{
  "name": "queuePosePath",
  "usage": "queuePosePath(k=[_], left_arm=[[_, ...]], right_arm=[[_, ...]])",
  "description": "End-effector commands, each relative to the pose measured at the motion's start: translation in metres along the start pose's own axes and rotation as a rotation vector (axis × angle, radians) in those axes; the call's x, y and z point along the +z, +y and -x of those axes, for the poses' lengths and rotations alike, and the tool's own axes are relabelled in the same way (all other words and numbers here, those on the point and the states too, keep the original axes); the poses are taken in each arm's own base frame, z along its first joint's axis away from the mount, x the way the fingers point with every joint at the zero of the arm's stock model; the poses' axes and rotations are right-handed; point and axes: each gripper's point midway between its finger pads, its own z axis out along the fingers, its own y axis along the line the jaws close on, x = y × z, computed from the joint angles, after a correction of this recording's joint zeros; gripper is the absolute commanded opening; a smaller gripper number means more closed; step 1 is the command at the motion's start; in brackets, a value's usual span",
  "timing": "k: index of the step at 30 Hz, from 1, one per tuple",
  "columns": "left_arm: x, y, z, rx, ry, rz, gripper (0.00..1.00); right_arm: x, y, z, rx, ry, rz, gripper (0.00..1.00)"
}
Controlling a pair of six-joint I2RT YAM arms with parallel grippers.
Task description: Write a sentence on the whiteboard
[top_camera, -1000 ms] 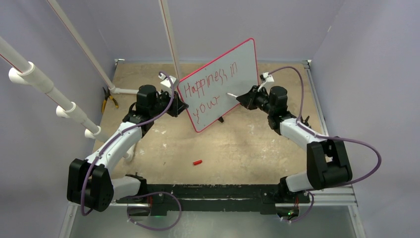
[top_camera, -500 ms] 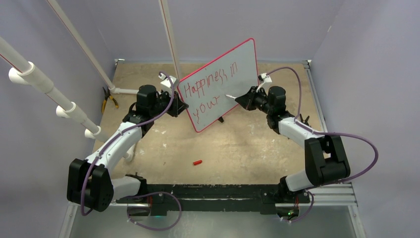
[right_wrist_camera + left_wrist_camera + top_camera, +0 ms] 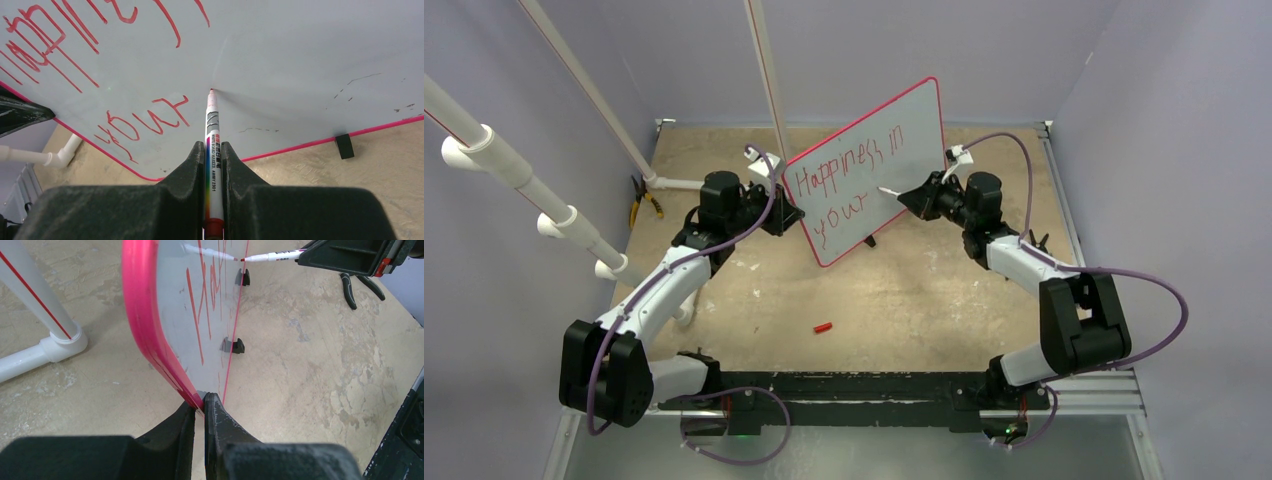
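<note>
Only your right arm [image 3: 1024, 262] has shifted since the earlier frames: its elbow has swung slightly inward and the pen has edged up the board. Your left arm [image 3: 664, 285] and the board sit as they were. On the tan, mottled counter [image 3: 904, 290], the large, red-rimmed, pale grey-white rectangular whiteboard [image 3: 902, 140] stands tilted on its small black feet [image 3: 344, 145], towards the back between your two arms. Your left end effector [image 3: 204, 401] is pinched tight on the rim at the board's lower left edge, bracing it. Your right end effector [image 3: 214, 146] is clamped around the slim, white-barrelled, red-tipped marker [image 3: 214, 170], whose long axis points nearly straight into the board face. The red handwritten sentence [image 3: 849, 170] reads "Happiness in" over "your", both lines slanting up to the right. The marker's tip appears to touch the surface just past the last letter of "your". The blank stretch for the next word therefore lies up and to the right of the tip along that same slant. Expect your right arm to carry the stroke that way, away from the left end effector.
</note>
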Motion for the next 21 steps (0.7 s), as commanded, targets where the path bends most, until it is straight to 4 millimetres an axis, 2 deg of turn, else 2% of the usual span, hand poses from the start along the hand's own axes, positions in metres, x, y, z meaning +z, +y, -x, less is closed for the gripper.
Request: queuePosePath(k=[1,5,14,21], left_arm=[[0.001,-0.008,-0.004,0.038,0.026,-0.03,0.0],[0.001,-0.008,-0.005,0.037,0.029,-0.033,0.0],[0.002,-0.008,-0.006,0.034,0.03,-0.033,0.0],[0.002,-0.008,-0.006,0.034,0.032,-0.034,0.0]], right_arm=[[0.004,0.012,0.028,-0.06,-0.061,0.057,0.0],[0.004,0.012,0.028,-0.073,-0.062,0.053,0.0],[0.003,0.008,0.011,-0.065,-0.016,0.055,0.0],[0.006,0.008,0.007,-0.067,0.001,0.073,0.0]])
